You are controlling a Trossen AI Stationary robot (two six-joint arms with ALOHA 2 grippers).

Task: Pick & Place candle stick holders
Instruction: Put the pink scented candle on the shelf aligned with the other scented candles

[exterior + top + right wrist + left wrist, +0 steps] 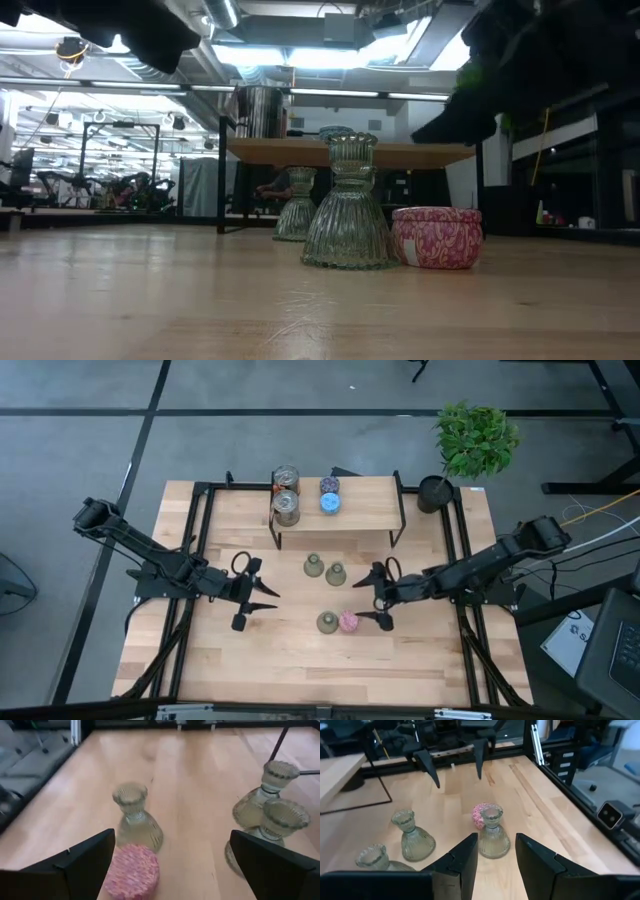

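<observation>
Right wrist view: my right gripper is spread wide and empty, just over the pink speckled-top holder. That low round tin looks light and stiff, with smooth, possibly slippery walls; I judge a grasp across its sides safest. Touching it stands a ribbed olive-green glass vase holder, probably fragile and heavier, best taken at its narrow neck. Two more vase holders stand between the tin and the wooden shelf, which carries the silvery cans. My left gripper waits released, well apart from the tin.
</observation>
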